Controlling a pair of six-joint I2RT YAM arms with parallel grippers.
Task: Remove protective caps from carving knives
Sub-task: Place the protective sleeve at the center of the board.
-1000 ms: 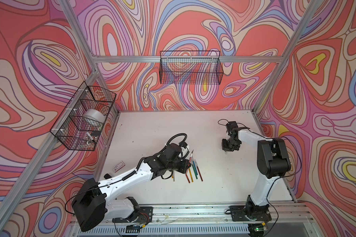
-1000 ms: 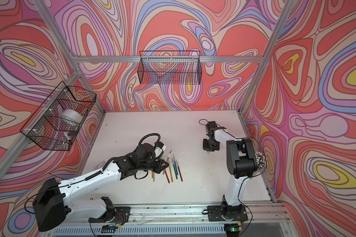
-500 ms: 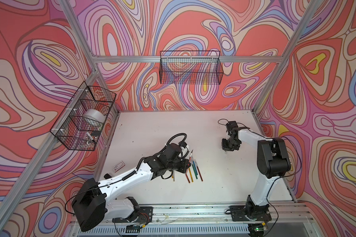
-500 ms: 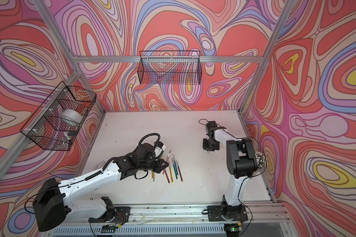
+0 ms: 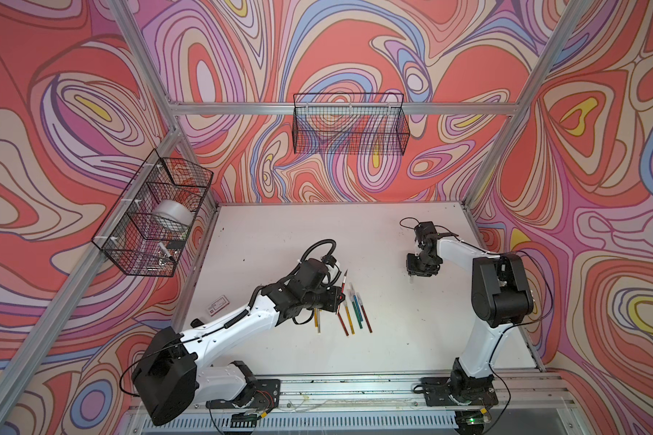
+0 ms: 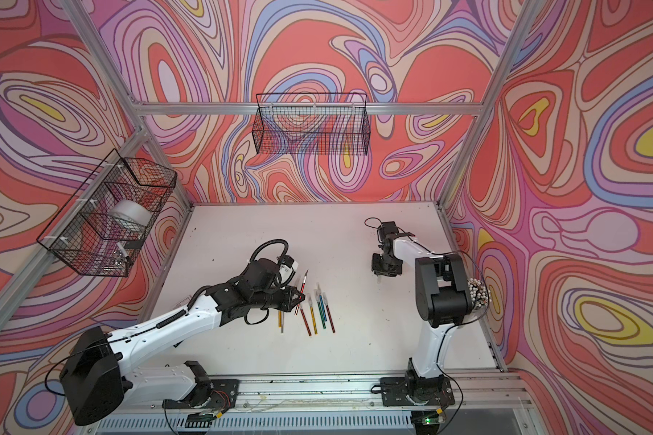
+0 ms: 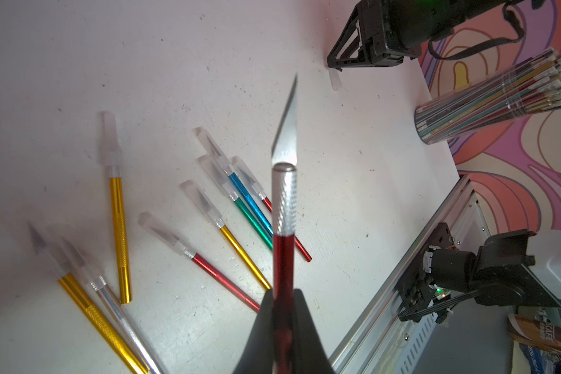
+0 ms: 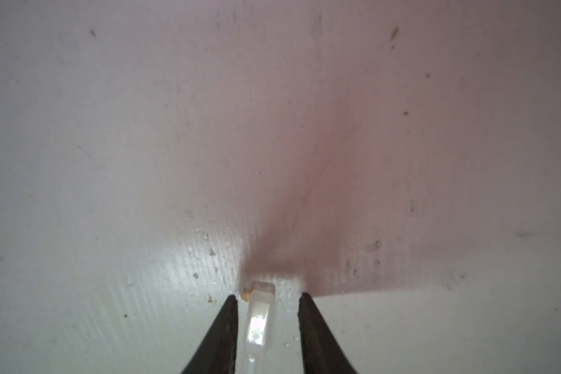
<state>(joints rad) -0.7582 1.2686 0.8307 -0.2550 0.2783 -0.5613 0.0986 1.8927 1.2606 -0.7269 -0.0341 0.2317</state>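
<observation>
While the left end effector (image 7: 282,293) clamps the glossy red handle of a carving knife (image 7: 284,200) whose knurled silver collar and bare pointed steel blade rise above the white surface (image 7: 78,64), eight more carving knives (image 7: 119,226) lie on it: three gold, two red, one green, one blue, one silver, each wearing a frosted translucent cap (image 7: 110,139). The right end effector (image 8: 268,296) has its jaws parted around one loose protective cap (image 8: 259,320) on the surface, with a gap on either side.

The loose cap (image 8: 259,319) runs off the right wrist frame. The gold knife (image 7: 91,311) and silver knife (image 7: 123,323) get cropped too, tips pretty blurry.
</observation>
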